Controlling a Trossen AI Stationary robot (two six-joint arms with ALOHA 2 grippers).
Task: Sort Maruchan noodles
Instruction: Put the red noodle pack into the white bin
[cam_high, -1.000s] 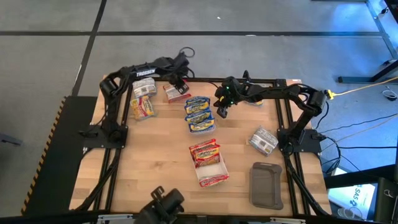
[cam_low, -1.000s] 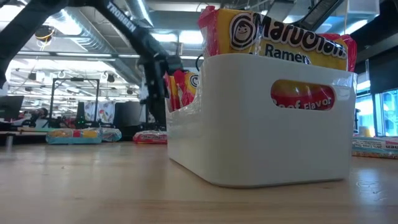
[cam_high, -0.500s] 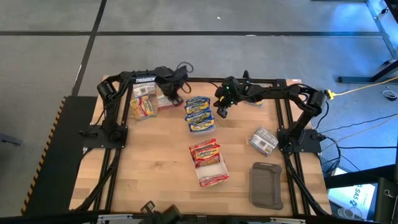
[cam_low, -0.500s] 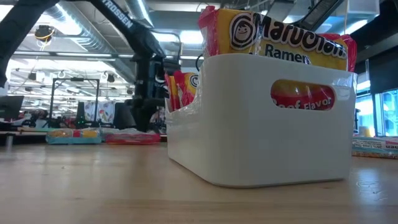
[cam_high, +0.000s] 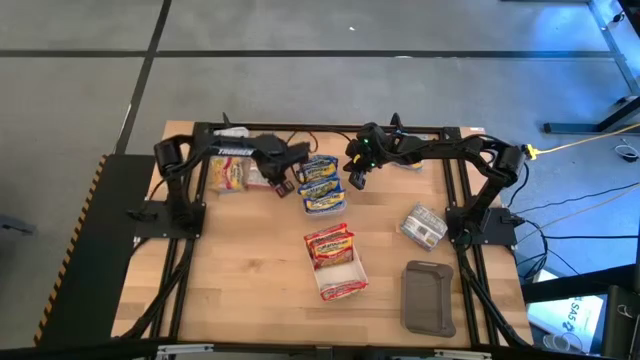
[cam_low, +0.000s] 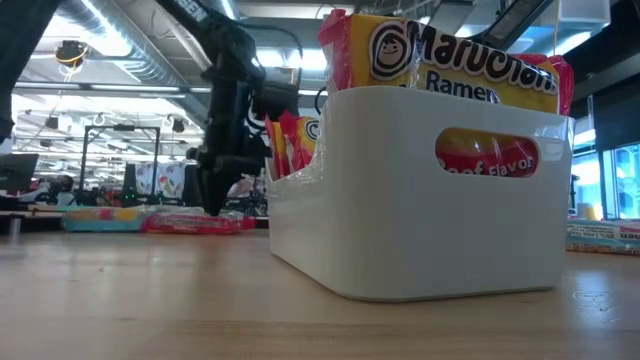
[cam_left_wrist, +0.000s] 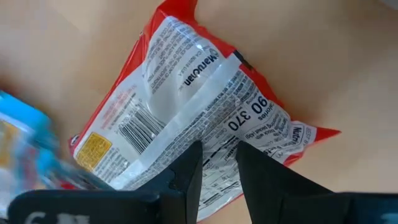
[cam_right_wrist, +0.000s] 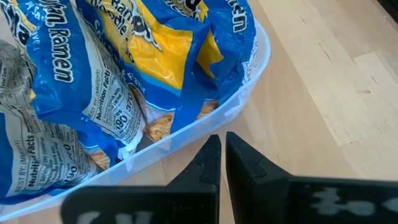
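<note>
Near right corner: dark grey moulded tray (cam_high: 428, 297), nothing seen in it.
Near middle of the desk: white rounded plastic tray (cam_high: 350, 272) holding upright red-orange crinkly ramen packets (cam_high: 328, 244); judged to be a sorted group.
Right edge: silver-grey crinkly ramen packets (cam_high: 423, 225) lying loose on the wood, not yet in any tray.
Farther middle: clear plastic tray (cam_right_wrist: 245, 93) filled with blue-yellow crinkly ramen packets (cam_high: 322, 183); this colour looks gathered.
Far left: a small loose heap of yellow-and-red ramen packets (cam_high: 230, 174) waiting on the desk.
Progress: roughly halfway by my reading, with two colours in trays and the silver ones and the far-left heap left to do.
Left gripper (cam_left_wrist: 216, 149): low over the far left part of the desk, just left of the clear plastic tray, pointing down. Its fingers sit a narrow gap apart, just above one red-orange packet lying back-side up (cam_left_wrist: 186, 93), which rests flat on the desk.
Right gripper (cam_right_wrist: 222, 140): reaching in from the far right and hanging just beside the clear plastic tray's rim, fingers pressed together and holding nothing.
</note>
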